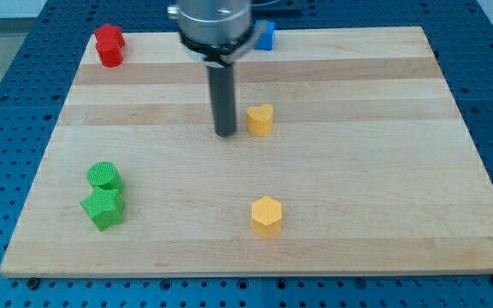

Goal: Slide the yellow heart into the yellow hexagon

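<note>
While my tip (226, 133) sits beside one yellow heart (260, 120), one yellow hexagon (266, 216) waits.

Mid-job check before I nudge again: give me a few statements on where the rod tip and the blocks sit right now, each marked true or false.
1. My tip is just to the view's left of the yellow heart. True.
2. The yellow hexagon lies toward the view's top from the heart. False: it lies toward the view's bottom, almost straight below the heart.
3. The heart and hexagon are touching. False: a wide stretch of bare board separates them.
4. The green cylinder and the green star sit close together at the view's lower left. True.
5. The red block is at the view's lower right. False: it is at the board's upper left corner.
</note>
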{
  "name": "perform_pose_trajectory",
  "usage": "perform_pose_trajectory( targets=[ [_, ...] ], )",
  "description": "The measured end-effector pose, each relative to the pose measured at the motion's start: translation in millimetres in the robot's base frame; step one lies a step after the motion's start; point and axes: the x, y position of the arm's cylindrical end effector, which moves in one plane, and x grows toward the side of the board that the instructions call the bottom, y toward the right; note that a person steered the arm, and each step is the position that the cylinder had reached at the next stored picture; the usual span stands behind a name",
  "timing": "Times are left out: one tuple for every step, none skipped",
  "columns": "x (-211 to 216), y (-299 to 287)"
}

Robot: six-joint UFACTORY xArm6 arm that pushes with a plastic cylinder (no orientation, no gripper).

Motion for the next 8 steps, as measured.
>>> perform_pose_trajectory(
  targets=[
    [-26.5, -18.9],
    [-29.7, 23.5],
    [1.0, 94.4],
    [24.0, 113.7],
    [-3.2, 107.1],
    [-2.3, 119.4],
    [43.2, 129.9],
    [84.2, 131.0]
  ],
)
